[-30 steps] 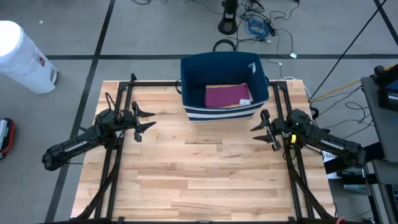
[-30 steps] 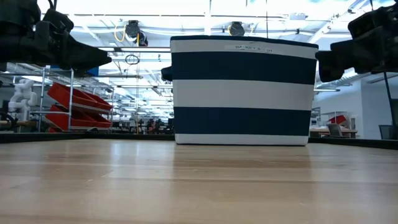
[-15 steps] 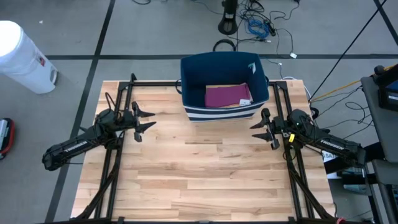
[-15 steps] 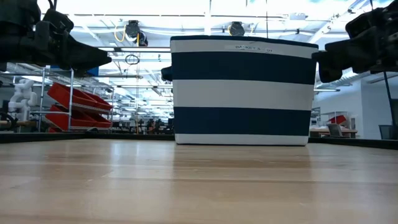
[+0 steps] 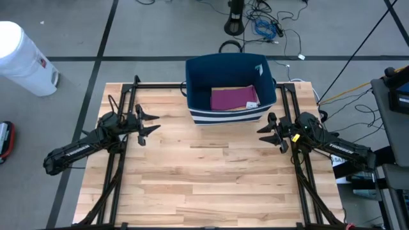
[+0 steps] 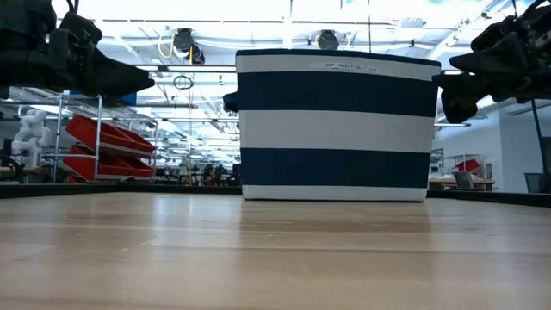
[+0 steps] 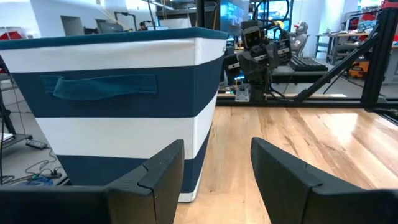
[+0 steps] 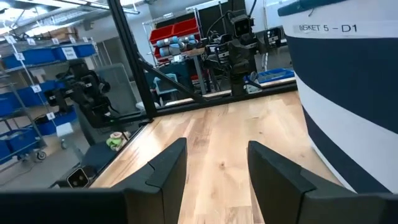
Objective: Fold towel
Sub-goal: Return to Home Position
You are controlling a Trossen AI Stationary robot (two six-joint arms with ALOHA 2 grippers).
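only the high view looks down into the blue bin (image 5: 192, 83). there the purple towel (image 5: 232, 98) lies folded flat on the bin's floor, a neat rectangle with a small white tag at one corner. a thin tan cloth edge (image 5: 230, 108) shows from beneath it, on the side nearer the bin's front wall. the low view shows none of this. it meets only the bin's outer wall, soft fabric in broad navy and white bands, standing upright on the pale tabletop (image 5: 204, 179) of jointed wooden planks. the left wrist view adds a flat navy strap handle (image 7: 102, 84) sewn across one wall of the bin. the right wrist view adds a white label (image 8: 328, 28) near the bin's rim, reading "basket 5 - d1".

the left hand (image 5: 151, 123) hovers to the left of the bin, well apart from it, its two dark fingers (image 7: 155, 180) about half open with nothing between them. the right hand (image 5: 268, 131) hangs to the right of the bin, just off its front corner, its fingers likewise parted and empty. in the low view both hands sit raised above the tabletop, level with the bin's upper navy band. the purple towel lies inside the bin, between the two hands and farther back than either, and neither touches it.
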